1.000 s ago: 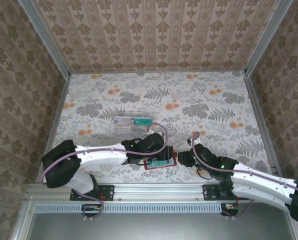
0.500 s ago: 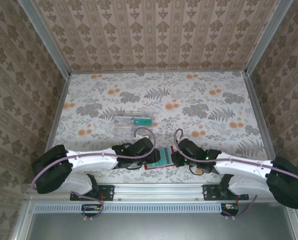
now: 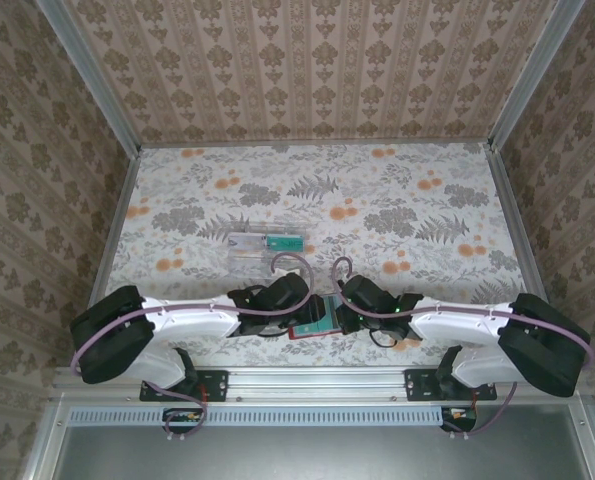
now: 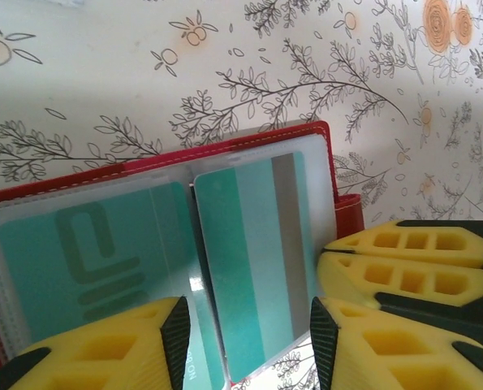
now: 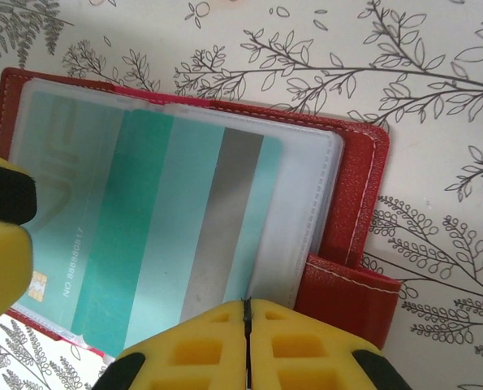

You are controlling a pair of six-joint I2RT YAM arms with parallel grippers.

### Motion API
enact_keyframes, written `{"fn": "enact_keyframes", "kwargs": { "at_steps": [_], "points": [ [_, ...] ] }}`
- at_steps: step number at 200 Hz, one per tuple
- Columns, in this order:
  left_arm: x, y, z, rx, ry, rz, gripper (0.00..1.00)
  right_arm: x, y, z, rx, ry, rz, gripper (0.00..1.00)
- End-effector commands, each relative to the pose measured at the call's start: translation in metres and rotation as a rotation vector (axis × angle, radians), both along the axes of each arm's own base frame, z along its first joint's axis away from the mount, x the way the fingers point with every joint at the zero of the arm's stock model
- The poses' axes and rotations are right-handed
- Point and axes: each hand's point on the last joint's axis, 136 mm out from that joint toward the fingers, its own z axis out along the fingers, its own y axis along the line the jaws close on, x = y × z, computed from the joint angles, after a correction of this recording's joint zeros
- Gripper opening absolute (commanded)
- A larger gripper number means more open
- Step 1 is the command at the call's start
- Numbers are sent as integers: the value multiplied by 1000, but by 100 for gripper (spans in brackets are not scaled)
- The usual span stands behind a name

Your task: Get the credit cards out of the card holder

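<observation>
The red card holder (image 5: pixel 363 195) lies open at the counter's (image 3: pixel 377 190) six o'clock. The left jaws stand apart, astride a teal credit card (image 4: pixel 249 244) - the right jaws are closed at its three o'clock edge - whether they pinch it, I cannot tell.

Card holder (image 3: pixel 313 324) on table (image 3: pixel 427 200) between left hand (image 4: pixel 249 333) and right hand (image 5: pixel 247 313), credit cards (image 5: pixel 152 244) within, tray (image 3: pixel 267 243) behind.

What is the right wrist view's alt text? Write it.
An open red folding card holder lies on a floral table, a teal grey-striped plastic card in its clear pocket; the right end effector is shut at the card's edge.
</observation>
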Motion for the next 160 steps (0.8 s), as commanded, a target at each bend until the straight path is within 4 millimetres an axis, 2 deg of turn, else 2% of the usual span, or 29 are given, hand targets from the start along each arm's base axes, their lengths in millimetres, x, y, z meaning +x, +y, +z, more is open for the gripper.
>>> {"fn": "enact_keyframes", "kwargs": {
  "at_steps": [1, 64, 111, 160],
  "points": [
    [1, -1, -5, -11, 23, 12, 44, -2, 10, 1, 30, 12, 24, 9],
    [-3, -1, -19, 1, 68, 8, 42, -3, 13, -2, 29, 23, 27, 9],
    [-4, -1, -22, -2, 78, 11, 28, -3, 11, -2, 25, 20, 23, 9],
    [-6, 2, -28, -6, 96, 22, 24, -3, 12, -2, 26, 20, 22, 9]
  ]
}}
